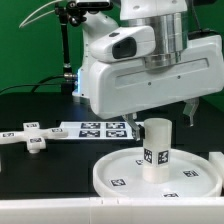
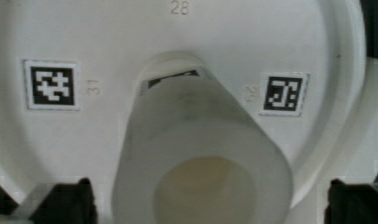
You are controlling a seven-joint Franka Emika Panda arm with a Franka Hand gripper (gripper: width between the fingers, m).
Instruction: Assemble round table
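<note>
Gripper [image 2: 204,200] spread wide, holding nothing. Wrist view: leg [image 2: 207,140] upright directly beneath on disc [image 2: 61,140], clear of both fingers [image 2: 69,198]. Exterior view only: base [image 1: 30,137] lying well aside, near marker board [image 1: 95,128].

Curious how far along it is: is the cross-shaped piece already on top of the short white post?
No, the cross-shaped base lies apart on the table, while the leg stands upright on the disc.

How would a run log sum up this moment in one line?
end effector: open, over leg | leg: upright on round disc | cross-shaped base: lying apart from disc
</note>
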